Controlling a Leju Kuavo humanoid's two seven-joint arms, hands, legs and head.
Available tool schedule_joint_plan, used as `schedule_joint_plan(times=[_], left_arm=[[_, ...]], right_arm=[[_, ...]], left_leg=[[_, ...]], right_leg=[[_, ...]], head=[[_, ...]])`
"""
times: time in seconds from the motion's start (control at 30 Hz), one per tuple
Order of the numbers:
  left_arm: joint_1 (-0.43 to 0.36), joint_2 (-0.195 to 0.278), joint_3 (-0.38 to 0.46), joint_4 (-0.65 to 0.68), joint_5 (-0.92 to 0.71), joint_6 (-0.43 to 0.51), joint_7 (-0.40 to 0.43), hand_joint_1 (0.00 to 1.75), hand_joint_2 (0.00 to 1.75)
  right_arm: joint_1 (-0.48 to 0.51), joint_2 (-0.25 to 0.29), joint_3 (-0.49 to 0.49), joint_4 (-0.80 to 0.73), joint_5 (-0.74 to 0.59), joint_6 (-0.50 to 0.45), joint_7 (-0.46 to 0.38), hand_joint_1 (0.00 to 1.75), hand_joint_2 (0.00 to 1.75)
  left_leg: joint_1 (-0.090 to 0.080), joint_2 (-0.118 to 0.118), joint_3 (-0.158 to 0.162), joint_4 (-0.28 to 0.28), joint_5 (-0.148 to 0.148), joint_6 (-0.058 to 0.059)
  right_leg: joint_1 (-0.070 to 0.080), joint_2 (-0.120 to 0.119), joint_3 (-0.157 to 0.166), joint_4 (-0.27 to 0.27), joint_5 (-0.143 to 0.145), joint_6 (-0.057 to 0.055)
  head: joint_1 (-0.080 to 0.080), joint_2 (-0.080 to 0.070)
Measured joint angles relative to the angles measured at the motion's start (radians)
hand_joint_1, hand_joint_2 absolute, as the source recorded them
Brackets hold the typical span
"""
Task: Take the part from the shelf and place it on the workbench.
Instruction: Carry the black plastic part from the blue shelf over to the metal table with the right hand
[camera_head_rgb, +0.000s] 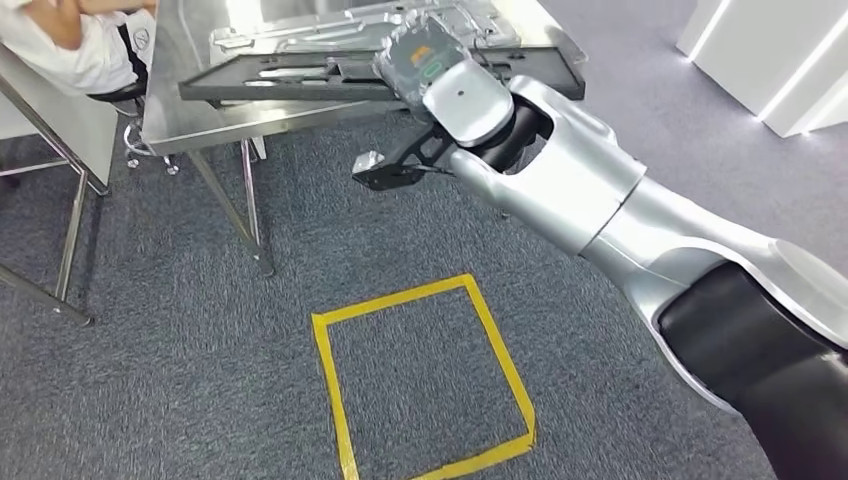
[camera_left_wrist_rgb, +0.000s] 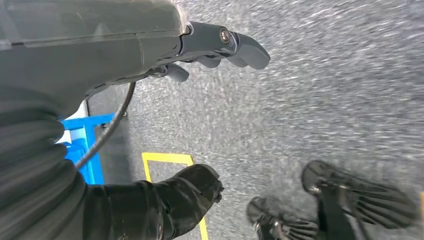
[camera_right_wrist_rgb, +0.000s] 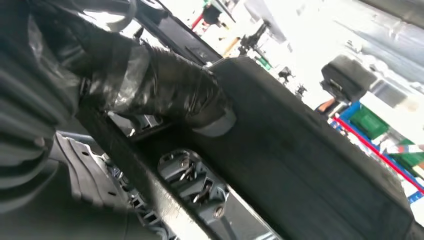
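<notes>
My right hand (camera_head_rgb: 425, 60) holds the long dark part (camera_head_rgb: 300, 80) at the top of the frame, over the shiny table (camera_head_rgb: 190, 125). My left hand (camera_left_wrist_rgb: 200, 50) hangs open, holding nothing. I think the putting-down step comes next: lower the part flat, then let go.

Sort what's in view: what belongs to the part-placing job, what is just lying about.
Job:
- dark part, long and flat, held over the workbench
- workbench, shiny metal top
- right robot hand, thumb pressed on the part's edge

Lying about:
- yellow tape square on the carpet
- person seated beside the workbench
- left robot hand, holding nothing
</notes>
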Motion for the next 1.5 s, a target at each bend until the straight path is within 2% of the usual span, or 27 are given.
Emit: schedule_joint_plan(times=[0.03,0.07,0.13,0.17,0.2,0.23,0.3,0.33,0.37,0.43,0.5,0.53,0.6,0.63,0.67,0.8,0.87,0.93,1.0,1.1,1.13,1.17,1.2,1.27,1.33,1.4,1.5], left_arm=[[0.000,0.000,0.000,0.000,0.002,0.000,0.000,0.00,1.75],[-0.001,0.000,0.000,0.000,0.004,0.000,0.000,0.00,1.75],[-0.003,0.000,0.000,0.000,0.009,0.000,0.000,0.00,1.75],[-0.003,0.000,0.000,0.000,0.011,0.000,0.001,0.00,1.75],[-0.003,-0.001,0.000,0.000,0.013,0.000,0.002,0.00,1.75],[0.000,-0.001,0.000,0.000,0.014,0.001,0.002,0.00,1.75],[0.001,-0.003,0.000,0.000,0.012,0.005,0.002,0.00,1.75],[0.001,-0.003,0.000,0.000,0.010,0.008,0.002,0.00,1.75],[-0.001,-0.004,0.000,0.000,0.007,0.010,0.004,0.00,1.75],[-0.003,-0.004,0.000,0.000,0.005,0.013,0.007,0.00,1.75],[-0.005,-0.007,0.000,0.000,0.006,0.016,0.008,0.00,1.75],[-0.006,-0.008,0.000,0.000,0.011,0.017,0.007,0.00,1.75],[-0.010,-0.008,0.001,0.000,0.024,0.019,0.004,0.00,1.75],[-0.011,-0.008,0.001,0.000,0.028,0.019,0.003,0.00,1.75],[-0.012,-0.008,0.001,0.000,0.029,0.020,0.003,0.00,1.75],[-0.011,-0.003,0.001,-0.001,0.032,0.013,0.001,0.00,1.75],[-0.013,0.002,0.001,-0.001,0.033,0.005,-0.001,0.00,1.75],[-0.014,0.004,0.001,-0.001,0.035,0.001,-0.002,0.00,1.75],[-0.012,0.005,0.002,-0.002,0.037,-0.001,-0.002,0.00,1.75],[-0.012,0.004,0.002,-0.002,0.039,-0.004,-0.002,0.00,1.75],[-0.012,0.004,0.002,-0.001,0.039,-0.006,-0.002,0.00,1.75],[-0.012,0.004,0.002,-0.001,0.039,-0.007,-0.002,0.00,1.75],[-0.012,0.004,0.002,-0.001,0.039,-0.009,-0.002,0.00,1.75],[-0.011,0.004,0.003,-0.001,0.039,-0.012,-0.002,0.00,1.75],[-0.012,0.004,0.003,-0.001,0.039,-0.015,-0.002,0.00,1.75],[-0.013,0.004,0.003,-0.001,0.039,-0.016,-0.003,0.00,1.75],[-0.012,0.006,0.004,-0.002,0.039,-0.017,-0.003,0.00,1.75]], right_arm=[[0.003,-0.001,0.000,0.002,0.001,0.000,0.001,1.75,1.75],[0.007,-0.002,0.000,0.004,0.002,0.000,0.001,1.75,1.75],[0.013,-0.002,0.001,0.008,0.002,0.000,0.001,1.75,1.75],[0.014,-0.002,0.001,0.010,0.003,0.000,0.001,1.75,1.75],[0.014,-0.002,0.001,0.013,0.004,0.000,0.001,1.75,1.75],[0.015,-0.003,0.001,0.016,0.005,0.000,0.001,1.75,1.75],[0.019,-0.008,0.003,0.027,0.009,0.000,0.001,1.75,1.75],[0.019,-0.008,0.004,0.031,0.011,0.000,0.001,1.75,1.75],[0.016,-0.007,0.005,0.034,0.013,0.000,0.001,1.75,1.75],[0.006,-0.001,0.005,0.034,0.017,-0.001,0.003,1.75,1.75],[-0.001,0.001,0.005,0.035,0.019,-0.001,0.005,1.75,1.75],[-0.002,0.001,0.005,0.035,0.019,-0.001,0.004,1.75,1.75],[0.000,0.002,0.005,0.037,0.019,-0.001,0.001,1.75,1.75],[0.000,0.002,0.005,0.038,0.020,-0.001,-0.001,1.75,1.75],[0.001,0.002,0.005,0.039,0.020,0.000,-0.003,1.75,1.75],[-0.004,0.002,0.005,0.041,0.023,0.000,-0.007,1.75,1.75],[-0.006,0.000,0.005,0.042,0.024,0.002,-0.009,1.75,1.75],[-0.007,0.000,0.005,0.042,0.024,0.003,-0.012,1.75,1.75],[-0.010,-0.002,0.005,0.043,0.024,0.003,-0.013,1.75,1.75],[-0.015,-0.003,0.005,0.045,0.024,0.003,-0.014,1.75,1.75],[-0.013,-0.004,0.005,0.046,0.024,0.004,-0.015,1.75,1.75],[-0.011,-0.005,0.005,0.046,0.024,0.004,-0.016,1.75,1.75],[-0.009,-0.005,0.005,0.047,0.024,0.005,-0.017,1.75,1.75],[-0.008,-0.006,0.005,0.048,0.024,0.006,-0.018,1.75,1.75],[-0.009,-0.006,0.005,0.047,0.023,0.007,-0.020,1.75,1.75],[-0.010,-0.006,0.005,0.045,0.021,0.011,-0.023,1.75,1.75],[-0.013,-0.009,0.005,0.041,0.020,0.016,-0.024,1.75,1.75]], left_leg=[[0.000,-0.001,0.019,-0.005,-0.013,0.003],[0.000,-0.003,0.039,-0.008,-0.027,0.004],[0.000,-0.010,0.081,-0.011,-0.058,0.004],[0.000,-0.014,0.104,-0.011,-0.075,0.003],[0.000,-0.016,0.128,-0.011,-0.093,0.001],[0.000,-0.019,0.148,-0.012,-0.111,-0.002],[-0.002,-0.025,0.178,-0.005,-0.144,-0.012],[-0.003,-0.027,0.184,-0.005,-0.155,-0.018],[-0.003,-0.029,0.190,-0.001,-0.161,-0.024],[-0.001,-0.026,0.177,0.025,-0.152,-0.035],[0.000,-0.016,0.122,0.123,-0.142,-0.045],[0.001,-0.010,0.082,0.186,-0.154,-0.049],[0.001,-0.007,0.008,0.281,-0.218,-0.053],[0.000,-0.006,-0.016,0.295,-0.241,-0.052],[-0.002,-0.006,-0.025,0.279,-0.238,-0.047],[-0.023,-0.004,0.036,0.053,-0.075,0.005],[-0.032,-0.003,0.047,0.013,-0.058,0.022],[-0.030,-0.004,0.063,-0.012,-0.043,0.028],[-0.022,0.000,0.083,-0.044,-0.025,0.026],[-0.015,0.004,0.090,-0.052,-0.020,0.019],[-0.013,0.004,0.089,-0.047,-0.024,0.016],[-0.010,0.004,0.087,-0.039,-0.029,0.012],[-0.006,0.003,0.086,-0.030,-0.038,0.007],[0.001,0.002,0.084,-0.008,-0.060,-0.006],[0.002,0.001,0.079,0.015,-0.081,-0.021],[0.002,0.000,0.078,0.023,-0.094,-0.036],[0.009,0.000,0.072,0.053,-0.114,-0.051]], right_leg=[[-0.001,0.000,-0.049,0.063,-0.011,0.002],[-0.001,0.000,-0.090,0.102,-0.049,0.004],[-0.002,-0.001,-0.146,0.111,-0.155,0.007],[-0.002,-0.001,-0.160,0.083,-0.183,0.006],[-0.002,-0.001,-0.167,0.038,-0.175,0.005],[-0.002,-0.003,-0.169,-0.022,-0.111,0.002],[0.001,-0.005,-0.172,-0.130,0.082,-0.005],[0.004,-0.005,-0.173,-0.157,0.151,-0.012],[0.007,-0.003,-0.174,-0.165,0.177,-0.019],[0.008,0.000,-0.166,-0.163,0.166,-0.033],[0.005,0.003,-0.152,-0.167,0.156,-0.045],[0.005,0.004,-0.144,-0.169,0.149,-0.050],[0.009,0.006,-0.128,-0.169,0.134,-0.055],[0.012,0.008,-0.120,-0.168,0.127,-0.057],[0.016,0.009,-0.112,-0.167,0.120,-0.059],[0.033,0.014,-0.086,-0.170,0.105,-0.063],[0.028,0.014,-0.083,-0.174,0.103,-0.056],[0.027,0.013,-0.078,-0.181,0.103,-0.045],[0.028,0.011,-0.083,-0.159,0.082,-0.033],[0.012,0.007,-0.158,0.004,-0.005,-0.008],[0.005,0.006,-0.181,0.053,-0.020,-0.001],[0.000,0.005,-0.190,0.071,-0.016,0.006],[-0.006,0.002,-0.179,0.050,0.006,0.013],[-0.015,-0.003,-0.120,-0.063,0.061,0.023],[-0.015,-0.003,-0.081,-0.139,0.071,0.016],[-0.008,-0.001,-0.077,-0.145,0.055,-0.001],[-0.011,0.002,-0.058,-0.151,0.044,-0.023]], head=[[0.000,0.000],[0.000,0.000],[0.001,0.000],[0.001,0.000],[0.001,0.000],[0.001,0.000],[0.001,0.000],[0.000,0.000],[0.000,0.000],[0.001,0.000],[0.001,0.000],[0.001,0.000],[0.001,0.000],[0.000,0.000],[0.000,0.000],[0.003,0.000],[0.003,0.000],[0.002,0.000],[0.005,0.000],[0.008,0.000],[0.008,0.000],[0.008,0.000],[0.008,0.000],[0.008,0.000],[0.007,0.000],[0.006,0.000],[0.006,0.000]])
